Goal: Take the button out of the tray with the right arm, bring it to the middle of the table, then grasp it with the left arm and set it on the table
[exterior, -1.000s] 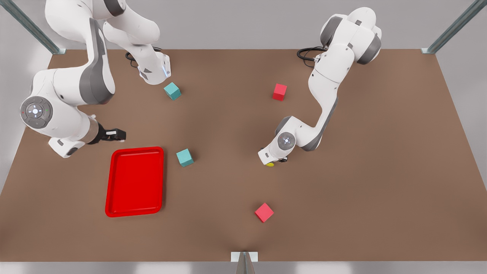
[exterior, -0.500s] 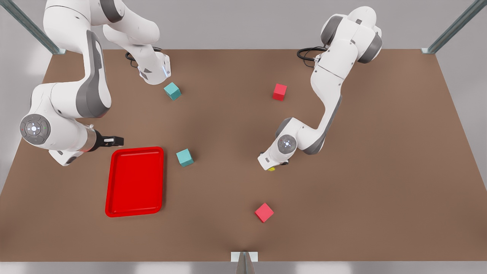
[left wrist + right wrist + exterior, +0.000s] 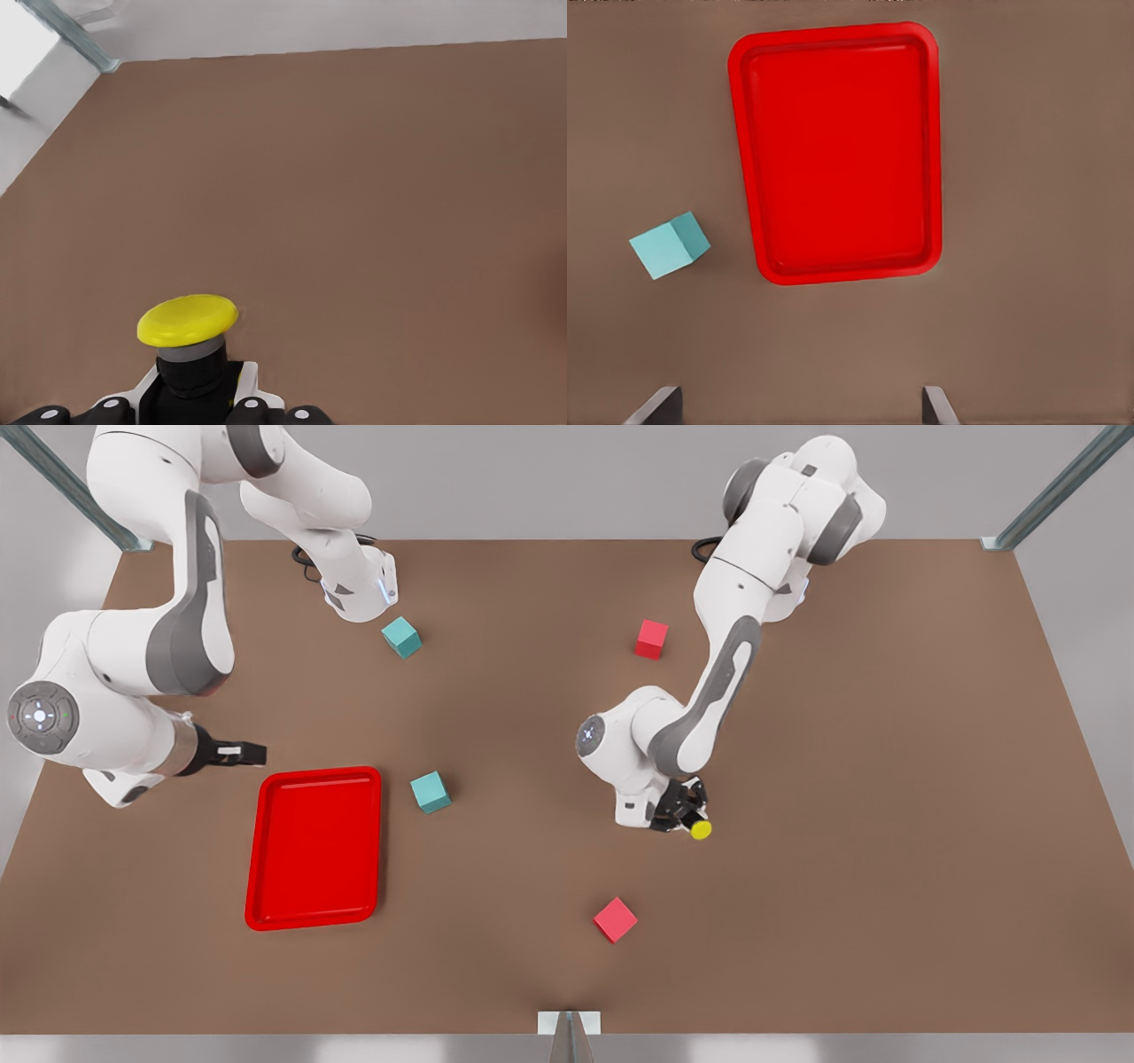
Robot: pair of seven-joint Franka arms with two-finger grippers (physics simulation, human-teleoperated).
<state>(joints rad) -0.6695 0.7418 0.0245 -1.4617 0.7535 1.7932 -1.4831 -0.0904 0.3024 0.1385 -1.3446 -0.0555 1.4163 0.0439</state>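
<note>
Left gripper (image 3: 689, 817) near table middle, fingers closed on button (image 3: 700, 829); grey body pinched, yellow cap (image 3: 188, 320) poking out past fingertips. Button axis lies tilted, not upright; brown table (image 3: 886, 779) under it, contact unclear. Judgement: setting down calls for lowering, cap side up.

Right gripper (image 3: 241, 754) waits beside red tray (image 3: 314, 849), fingers (image 3: 656, 409) spread wide, holding nothing. Tray bare. Teal cube (image 3: 431, 792) just beside tray.

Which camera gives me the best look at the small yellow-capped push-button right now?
The left wrist view: the yellow-capped push-button sits close up, held in the left gripper. The front view shows it as a small yellow dot. The right wrist view looks at the flat red tray.
</note>
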